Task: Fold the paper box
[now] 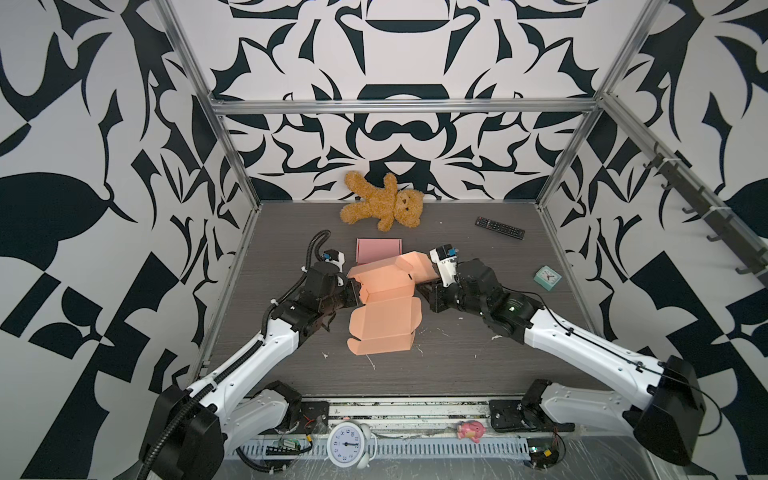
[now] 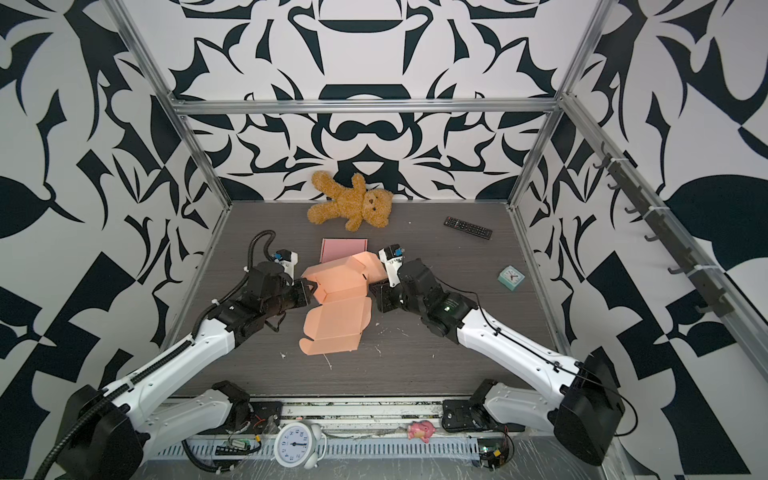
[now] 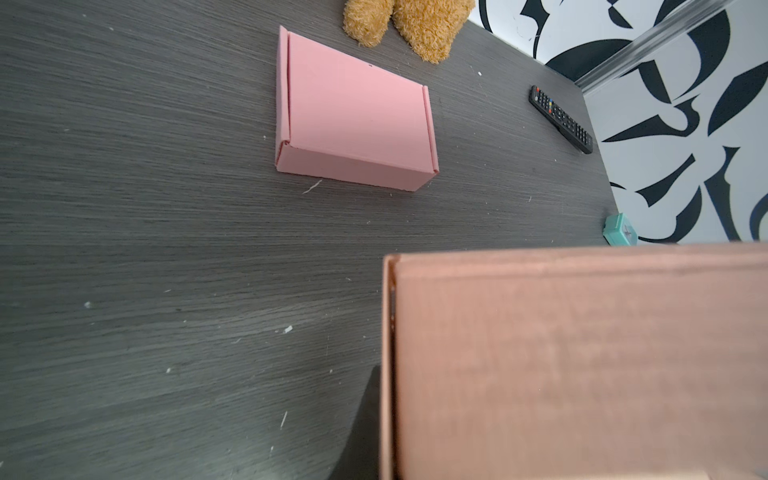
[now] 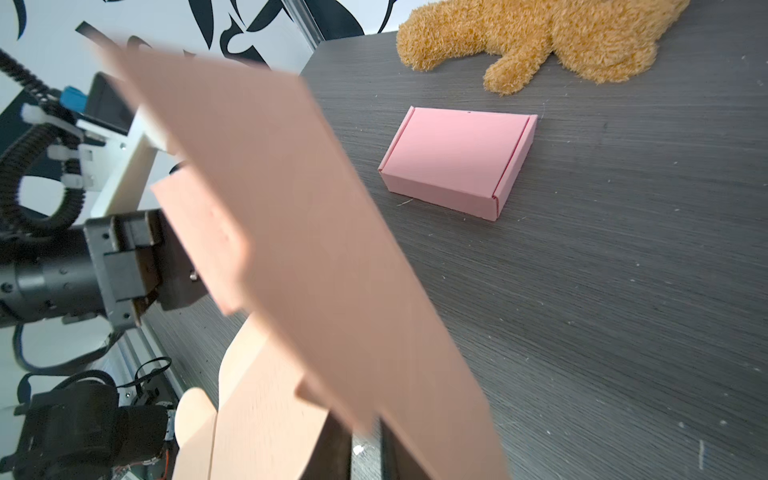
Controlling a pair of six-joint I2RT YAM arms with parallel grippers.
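My left claw (image 1: 354,290) is clamped on the left flap of the paper box (image 1: 384,316). My right claw (image 1: 423,292) is nearly together, just starting to open. If either slips, the raised panel could spring flat.

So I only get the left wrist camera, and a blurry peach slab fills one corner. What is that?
Observer: A half-folded peach paper box. Its far half tilts up and its near half lies flat.
Visitor: Is something holding it up?
Observer: Yes, the left tool is pinched on a flap at its left edge.
Visitor: And the other arm?
Observer: The right tool is at the box's right edge, under the raised half. I cannot tell whether it grips.
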